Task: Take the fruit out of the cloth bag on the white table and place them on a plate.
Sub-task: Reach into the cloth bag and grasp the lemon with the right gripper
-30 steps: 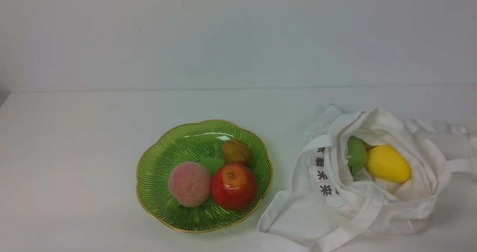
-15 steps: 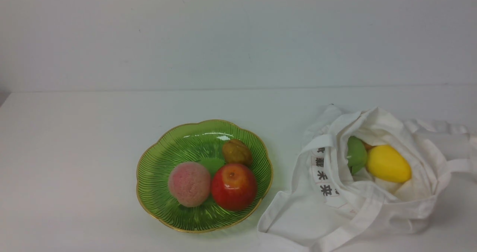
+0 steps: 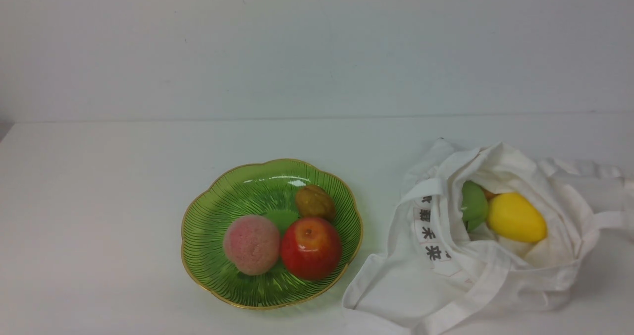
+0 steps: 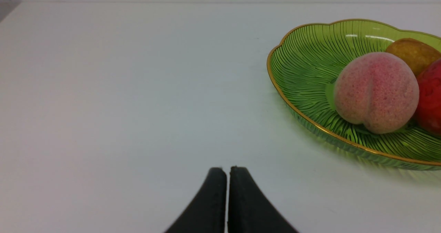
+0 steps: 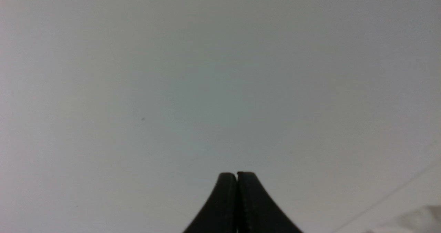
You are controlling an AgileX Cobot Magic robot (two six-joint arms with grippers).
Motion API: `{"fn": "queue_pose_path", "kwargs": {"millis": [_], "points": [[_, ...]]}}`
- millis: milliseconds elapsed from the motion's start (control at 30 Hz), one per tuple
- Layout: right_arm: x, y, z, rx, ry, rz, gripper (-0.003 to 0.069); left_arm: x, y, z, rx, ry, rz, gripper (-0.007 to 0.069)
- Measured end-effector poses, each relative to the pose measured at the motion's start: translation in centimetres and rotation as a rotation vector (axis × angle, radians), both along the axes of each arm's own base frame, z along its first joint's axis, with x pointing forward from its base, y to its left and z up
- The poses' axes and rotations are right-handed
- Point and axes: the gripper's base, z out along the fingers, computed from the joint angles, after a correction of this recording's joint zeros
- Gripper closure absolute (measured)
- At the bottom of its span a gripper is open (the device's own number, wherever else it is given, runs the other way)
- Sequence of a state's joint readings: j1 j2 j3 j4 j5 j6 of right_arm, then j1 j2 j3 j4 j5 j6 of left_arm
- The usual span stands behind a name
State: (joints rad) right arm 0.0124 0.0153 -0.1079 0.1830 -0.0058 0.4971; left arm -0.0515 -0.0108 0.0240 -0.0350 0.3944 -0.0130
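Note:
The white cloth bag (image 3: 446, 275) lies open on the white table (image 3: 99, 201) at the right. Inside it lie a yellow lemon (image 3: 516, 218), a green fruit (image 3: 473, 203) and a sliver of a small orange fruit (image 3: 488, 194). The green glass plate (image 3: 218, 211) sits left of the bag; it also shows in the left wrist view (image 4: 303, 53). Neither gripper shows in the front view. My left gripper (image 4: 227, 169) is shut and empty over bare table near the plate. My right gripper (image 5: 237, 174) is shut and empty, facing a blank surface.
On the plate lie a fuzzy pink peach (image 3: 251, 244), a shiny red apple (image 3: 311, 248) and a brownish fruit (image 3: 315, 202). A plain wall stands behind the table. A corner of white cloth (image 5: 417, 221) shows in the right wrist view.

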Motion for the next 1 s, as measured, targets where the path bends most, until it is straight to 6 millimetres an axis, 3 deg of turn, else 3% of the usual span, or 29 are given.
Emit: {"fn": "queue_pose_path", "kwargs": {"millis": [33, 67, 167, 233, 267, 333, 367, 400, 433, 567, 633, 733, 867, 1000], "points": [[0.1, 0.0, 0.3, -0.016, 0.006, 0.001, 0.0673, 0.0, 0.0, 0.0, 0.0, 0.0, 0.0, 0.0632], [0.2, 0.3, 2.6, -0.081, 0.06, 0.025, 0.0673, 0.0, 0.0, 0.0, 0.0, 0.0, 0.0, 0.0632], [1.9, 0.7, 6.0, -0.234, 0.261, 0.068, 0.0673, 0.0, 0.0, 0.0, 0.0, 0.0, 0.0, 0.0632], [4.0, 1.2, 7.0, -0.356, 0.452, 0.115, 0.0673, 0.0, 0.0, 0.0, 0.0, 0.0, 0.0, 0.0632], [4.3, 1.3, 6.7, -0.358, 0.482, 0.119, 0.0673, 0.0, 0.0, 0.0, 0.0, 0.0, 0.0, 0.0632], [7.2, 2.3, 7.0, -0.529, 0.699, 0.208, 0.0673, 0.0, 0.0, 0.0, 0.0, 0.0, 0.0, 0.0632], [7.8, 2.5, 7.0, -0.553, 0.72, 0.223, 0.0673, 0.0, 0.0, 0.0, 0.0, 0.0, 0.0, 0.0632], [10.1, 3.6, 6.2, -0.65, 0.854, 0.298, 0.0673, 0.0, 0.0, 0.0, 0.0, 0.0, 0.0, 0.0632], [10.0, 3.6, 6.3, -0.656, 0.853, 0.3, 0.0673, 0.0, 0.0, 0.0, 0.0, 0.0, 0.0, 0.0632], [16.2, 6.4, 3.0, -0.778, 1.109, 0.453, 0.0673, 0.0, 0.0, 0.0, 0.0, 0.0, 0.0, 0.0632], [17.4, 6.9, 2.2, -0.788, 1.149, 0.473, 0.0673, 0.0, 0.0, 0.0, 0.0, 0.001, 0.0, 0.0632], [21.3, 8.2, -0.9, -0.832, 1.269, 0.531, 0.0673, 0.0, 0.0, 0.0, 0.0, 0.001, 0.0, 0.0632], [24.7, 9.2, -3.3, -0.873, 1.336, 0.563, 0.0673, 0.0, 0.0, 0.0, 0.0, 0.001, 0.0, 0.0632], [26.9, 9.5, -4.5, -0.922, 1.359, 0.545, 0.0673, 0.0, 0.0, 0.0, 0.0, 0.001, 0.0, 0.0632]]}}
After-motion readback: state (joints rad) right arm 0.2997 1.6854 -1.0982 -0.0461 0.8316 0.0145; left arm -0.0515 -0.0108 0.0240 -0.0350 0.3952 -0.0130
